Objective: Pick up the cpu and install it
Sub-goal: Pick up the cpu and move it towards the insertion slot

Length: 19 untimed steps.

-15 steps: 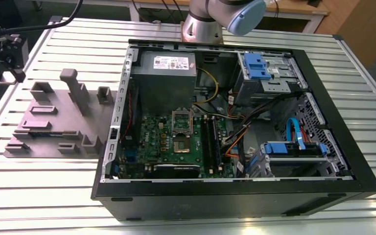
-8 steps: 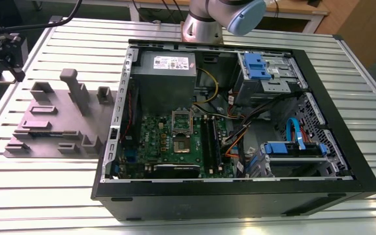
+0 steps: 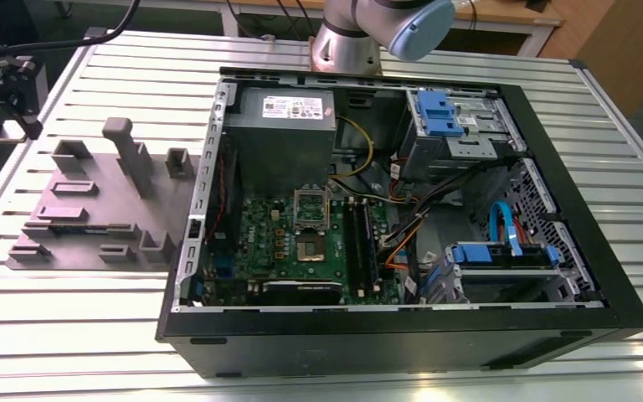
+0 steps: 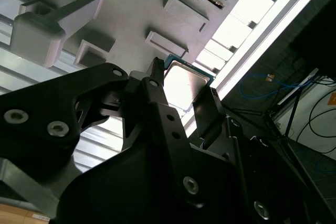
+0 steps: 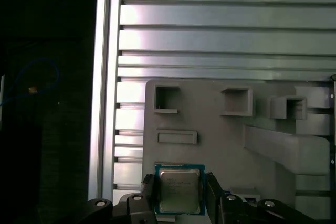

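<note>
The gripper [image 5: 179,178] is clamping the cpu [image 5: 179,195] by two opposite edges, one finger [image 5: 148,187] on each. The cpu is showing against the grey tray [image 5: 220,140], near its edge; the slatted table [image 5: 226,40] is stretching beyond. The open case [image 3: 411,335] is standing well apart.

Item: cpu [image 5: 179,191], silver-topped, was clamped between the tool's [image 5: 179,184] black fingers [image 5: 212,196]; grey recessed fixture [image 5: 210,127] and ribbed table [image 5: 226,24] lay behind.

We see the cpu [image 5: 179,191] — a flat square chip, shiny silver lid inside a thin blue-green rim — gripped on two opposite edges by the gripper [image 5: 180,182], lid showing, over the grey parts tray [image 5: 210,129].
</note>
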### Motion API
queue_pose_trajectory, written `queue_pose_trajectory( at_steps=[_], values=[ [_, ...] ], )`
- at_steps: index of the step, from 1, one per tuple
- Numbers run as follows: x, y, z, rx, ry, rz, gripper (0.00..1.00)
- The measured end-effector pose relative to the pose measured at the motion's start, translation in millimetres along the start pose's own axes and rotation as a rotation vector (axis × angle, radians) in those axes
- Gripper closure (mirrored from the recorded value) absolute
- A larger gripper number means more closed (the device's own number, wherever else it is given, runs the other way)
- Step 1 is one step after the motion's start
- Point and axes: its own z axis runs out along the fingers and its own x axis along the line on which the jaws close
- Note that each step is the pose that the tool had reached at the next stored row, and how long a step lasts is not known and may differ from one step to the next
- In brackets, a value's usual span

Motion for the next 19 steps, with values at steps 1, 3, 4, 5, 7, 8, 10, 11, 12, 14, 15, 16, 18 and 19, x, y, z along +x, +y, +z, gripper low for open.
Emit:
queue_pose_trajectory(
  at_steps=[1, 3, 4, 5, 7, 8, 10, 11, 12, 14, 15, 16, 18, 19],
  values=[
    [0.0, 0.0, -0.2, 0.0000, 0.0000, 0.000, 0.53],
    [0.0, 0.0, -0.5, 0.0000, 0.0001, 0.000, 0.53],
    [0.0, 0.0, -0.7, 0.0000, 0.0000, 0.000, 0.53],
    [0.0, 0.0, -0.9, 0.0000, 0.0000, 0.000, 0.53],
    [0.1, 0.1, -1.4, 0.0000, 0.0001, 0.000, 0.53],
    [0.1, 0.1, -1.6, 0.0000, 0.0000, 0.000, 0.53],
    [0.1, 0.1, -2.1, 0.0000, 0.0000, 0.000, 0.53],
    [0.1, 0.1, -2.2, -0.0001, -0.0001, 0.000, 0.53],
    [0.1, 0.2, -2.4, 0.0000, 0.0000, 0.000, 0.53],
    [0.1, 0.2, -2.8, 0.0000, 0.0000, 0.000, 0.53],
    [0.1, 0.2, -2.9, 0.0000, 0.0000, 0.000, 0.53],
    [0.1, 0.2, -3.2, 0.0001, 0.0001, 0.000, 0.53],
    [0.1, 0.2, -3.8, 0.0000, 0.0000, 0.000, 0.53],
    [0.1, 0.2, -4.1, 0.0000, 0.0000, 0.000, 0.53]
  ],
)
